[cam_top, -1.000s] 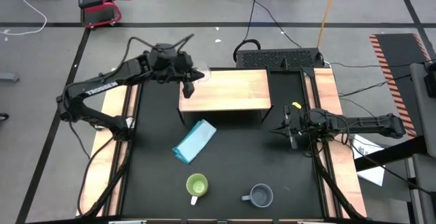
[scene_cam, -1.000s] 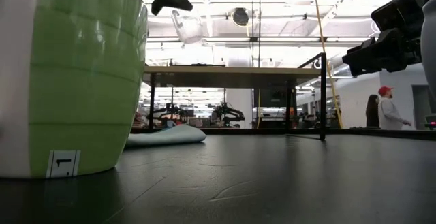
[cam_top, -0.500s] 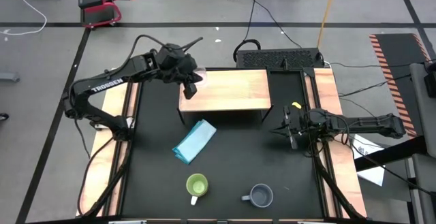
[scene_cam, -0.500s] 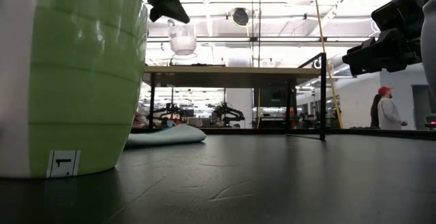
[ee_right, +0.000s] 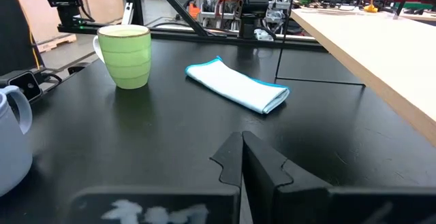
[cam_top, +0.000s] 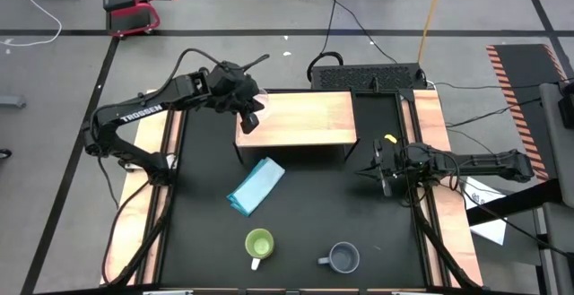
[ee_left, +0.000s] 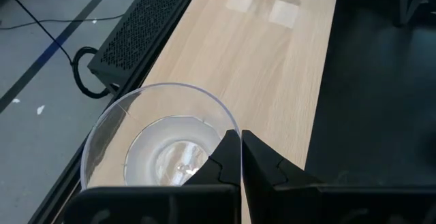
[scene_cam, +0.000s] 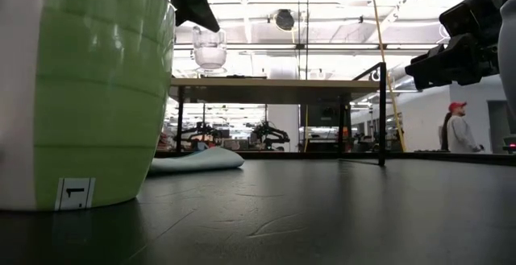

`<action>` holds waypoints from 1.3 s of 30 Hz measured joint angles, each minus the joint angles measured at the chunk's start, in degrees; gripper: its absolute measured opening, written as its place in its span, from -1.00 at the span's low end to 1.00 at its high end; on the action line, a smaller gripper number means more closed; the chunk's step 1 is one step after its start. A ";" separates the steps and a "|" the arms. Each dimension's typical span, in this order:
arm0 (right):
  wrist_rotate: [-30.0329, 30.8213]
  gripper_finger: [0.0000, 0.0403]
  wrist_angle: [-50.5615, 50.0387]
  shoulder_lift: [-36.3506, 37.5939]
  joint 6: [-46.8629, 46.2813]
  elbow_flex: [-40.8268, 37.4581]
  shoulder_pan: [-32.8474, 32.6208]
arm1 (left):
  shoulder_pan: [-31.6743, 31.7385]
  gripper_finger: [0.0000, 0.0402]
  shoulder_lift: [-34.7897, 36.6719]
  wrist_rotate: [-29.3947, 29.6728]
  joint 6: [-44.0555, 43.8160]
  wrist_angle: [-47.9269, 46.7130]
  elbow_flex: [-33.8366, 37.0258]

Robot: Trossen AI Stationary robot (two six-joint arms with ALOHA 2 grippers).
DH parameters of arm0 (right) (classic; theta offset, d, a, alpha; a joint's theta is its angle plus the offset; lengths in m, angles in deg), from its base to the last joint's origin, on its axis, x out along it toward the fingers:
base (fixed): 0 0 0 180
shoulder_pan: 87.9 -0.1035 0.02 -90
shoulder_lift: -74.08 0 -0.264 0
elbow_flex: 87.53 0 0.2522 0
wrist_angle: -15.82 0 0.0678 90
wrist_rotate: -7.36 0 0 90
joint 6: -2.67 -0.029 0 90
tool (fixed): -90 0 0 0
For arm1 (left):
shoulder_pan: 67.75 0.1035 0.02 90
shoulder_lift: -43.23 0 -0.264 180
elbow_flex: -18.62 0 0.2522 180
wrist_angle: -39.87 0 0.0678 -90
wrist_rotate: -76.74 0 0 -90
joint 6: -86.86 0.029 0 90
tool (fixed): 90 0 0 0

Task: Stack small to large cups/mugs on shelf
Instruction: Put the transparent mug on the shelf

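My left gripper (ee_left: 240, 157) is shut on a small clear glass cup (ee_left: 160, 139). It holds the cup above the left end of the light-wood shelf (cam_top: 305, 120). In the low view the cup (scene_cam: 210, 53) hangs just over the shelf top (scene_cam: 274, 80). A lime-green mug (cam_top: 259, 244) and a grey-blue mug (cam_top: 343, 257) stand upright on their bases near the table's front edge. My right gripper (cam_top: 381, 171) is shut with nothing in it and waits at the table's right side. My left gripper pinches the glass cup's wall at the rim (ee_left: 228, 130), one finger inside the cup and one outside. The fingers (ee_left: 225, 163) slant down from the table's left. The cup hangs upright, mouth up, clear of the shelf.
A light blue folded cloth (cam_top: 256, 186) lies on the black table in front of the shelf. A black grille box (cam_top: 363, 77) sits behind the shelf. Wooden side strips (cam_top: 148, 143) run along both table sides. A person (scene_cam: 458, 128) stands far off in the room.
My left gripper has tipped downward and eased a little toward the shelf. The glass cup, tilted before, now hangs upright and lower, close above the shelf's left end. It stays held.
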 joint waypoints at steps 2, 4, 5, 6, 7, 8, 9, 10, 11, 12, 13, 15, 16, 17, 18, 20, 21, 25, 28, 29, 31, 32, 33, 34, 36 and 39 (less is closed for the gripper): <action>0.00 -1.00 0.00 0.00 -0.42 0.00 0.00 | 0.00 -1.00 0.00 0.00 -0.28 -0.04 0.00; 0.00 -1.00 0.00 0.00 -0.91 0.00 0.00 | -0.23 -1.00 0.00 -0.02 -0.93 -0.20 0.25; 0.00 -1.00 -0.02 0.00 -1.01 -0.01 0.01 | -0.34 -1.00 0.00 -0.02 -1.14 -0.39 0.48; 0.00 -1.00 -0.01 0.00 -1.02 -0.01 0.00 | -0.49 -1.00 0.00 -0.02 -1.35 -0.64 0.73; 0.00 -1.00 -0.01 0.00 -1.03 0.00 0.00 | -0.71 -1.00 0.00 -0.03 -1.71 -0.78 0.95; 0.00 -1.00 -0.01 0.00 -1.03 -0.01 0.00 | -0.87 -1.00 0.00 -0.06 -1.99 -0.85 1.14; 0.00 -1.00 -0.02 0.00 -1.02 -0.01 0.00 | -1.11 -1.00 0.00 -0.06 -2.31 -0.97 1.23; 0.00 -1.00 0.00 0.00 -1.04 -0.01 0.00 | -1.28 -1.00 0.00 -0.06 -2.39 -1.16 1.25; 0.00 -1.00 0.01 0.00 -1.03 -0.01 0.00 | -1.45 -1.00 0.00 -0.04 -2.40 -1.37 1.25; 0.00 -1.00 0.05 0.00 -1.04 -0.02 0.00 | -1.62 -1.00 0.00 -0.04 -2.53 -1.50 1.25; 0.00 -1.00 0.09 0.00 -1.04 -0.02 0.00 | -1.82 -1.00 0.00 -0.04 -2.78 -1.57 1.27; 0.00 -1.00 0.11 0.00 -1.04 -0.02 0.00 | -2.11 -1.00 0.00 -0.02 -3.20 -1.77 1.29; -0.02 -1.00 0.13 0.00 -1.04 0.00 0.00 | -2.26 -1.00 0.00 -0.02 -3.23 -1.85 1.29; -0.02 -1.00 0.14 0.00 -1.06 -0.01 0.00 | -2.46 -1.00 0.00 -0.02 -3.24 -1.89 1.29; -0.02 -1.00 0.15 0.00 -1.05 -0.02 0.01 | -2.63 -1.00 0.00 0.03 -3.29 -1.88 1.29; -0.02 -1.00 0.19 0.00 -1.07 -0.02 0.00 | -3.06 -1.00 0.00 1.09 -3.49 -1.86 1.29; -0.02 -1.00 0.23 0.00 -1.07 -0.01 0.01 | -3.32 -1.00 0.00 1.55 -3.55 -1.86 1.29; -0.02 -1.00 0.33 0.00 -1.07 -0.02 0.00 | -3.84 -1.00 0.00 1.95 -3.76 -1.84 1.29; -0.02 -1.00 0.33 0.00 -1.07 -0.02 0.02 | -4.17 -1.00 0.00 1.97 -3.89 -1.79 1.29; -0.02 -1.00 0.33 0.00 -1.07 -0.02 0.00 | -4.28 -1.00 0.00 1.97 -3.90 -1.79 1.29; -0.02 -1.00 0.34 0.00 -1.07 -0.02 0.01 | -4.46 -1.00 0.00 1.99 -4.06 -1.79 1.29; -0.02 -1.00 0.35 0.00 -1.07 0.00 0.02 | -4.47 -1.00 0.00 1.99 -4.18 -1.80 1.29; -0.02 -1.00 0.35 0.00 -1.07 -0.02 0.02 | -4.48 -1.00 0.00 1.97 -4.25 -1.84 1.29; -0.02 -1.00 0.35 0.00 -1.07 -0.02 0.00 | -4.48 -1.00 0.00 1.96 -4.34 -1.91 1.29; -0.02 -1.00 0.35 0.00 -1.07 -0.02 0.01 | -4.48 -1.00 0.00 1.68 -4.46 -2.30 1.29; -0.02 -1.00 0.35 0.00 -1.07 -0.02 0.00 | -4.48 -1.00 0.00 1.65 -4.48 -3.43 1.31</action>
